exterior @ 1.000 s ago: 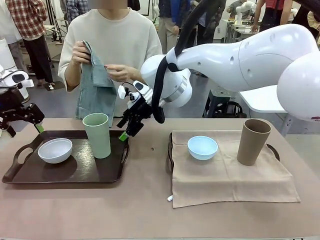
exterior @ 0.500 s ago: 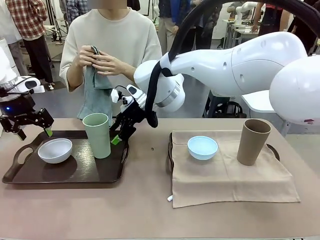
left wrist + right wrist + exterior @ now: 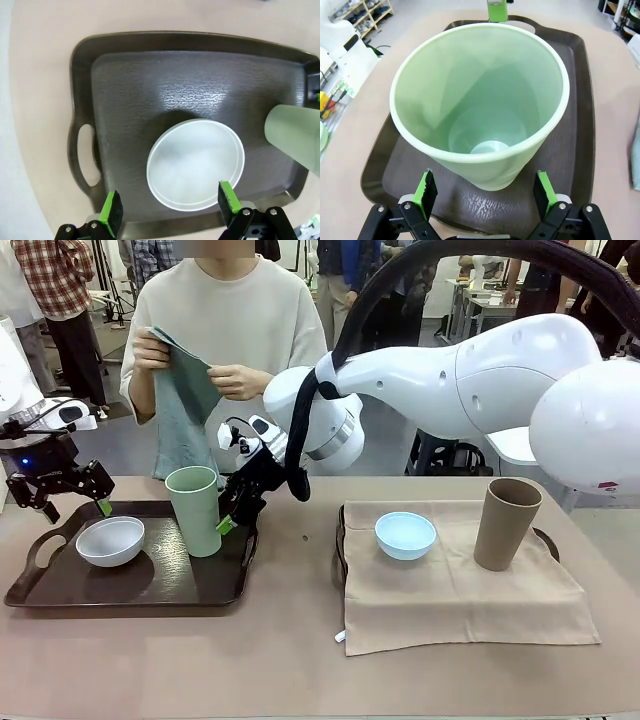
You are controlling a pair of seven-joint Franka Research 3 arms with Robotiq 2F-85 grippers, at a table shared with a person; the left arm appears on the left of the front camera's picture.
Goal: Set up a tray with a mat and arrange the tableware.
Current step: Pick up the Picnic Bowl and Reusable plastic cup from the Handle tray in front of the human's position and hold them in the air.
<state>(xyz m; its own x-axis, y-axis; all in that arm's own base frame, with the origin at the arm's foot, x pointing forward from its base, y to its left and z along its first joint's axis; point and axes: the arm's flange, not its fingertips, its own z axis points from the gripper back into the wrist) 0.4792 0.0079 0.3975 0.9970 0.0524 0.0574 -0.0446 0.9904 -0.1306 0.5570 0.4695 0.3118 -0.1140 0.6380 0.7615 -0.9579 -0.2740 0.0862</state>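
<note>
A dark tray [image 3: 60, 592] on the left carries a white bowl [image 3: 110, 540] and a pale green tumbler [image 3: 194, 510]. My left gripper [image 3: 76, 508] hovers open over the tray's far left; the left wrist view has its fingers [image 3: 170, 207] straddling the white bowl [image 3: 196, 165] from above. Just right of the green tumbler, my right gripper [image 3: 235, 515] is open. In the right wrist view its pads [image 3: 485, 192] flank the tumbler [image 3: 480, 105] without touching. On the right, a tan mat [image 3: 460, 600] covers a second tray, holding a light blue bowl [image 3: 405, 535] and a tan tumbler [image 3: 507, 523].
A person at the far side holds a grey-blue cloth [image 3: 180, 410] up in both hands above the left tray. Bare tabletop lies between the two trays and along the near edge. The second tray's handle [image 3: 547, 540] pokes out behind the tan tumbler.
My right gripper has moved left, closer to the green tumbler. My left gripper has moved right, over the tray toward the white bowl. The person has shifted the cloth in their hands.
</note>
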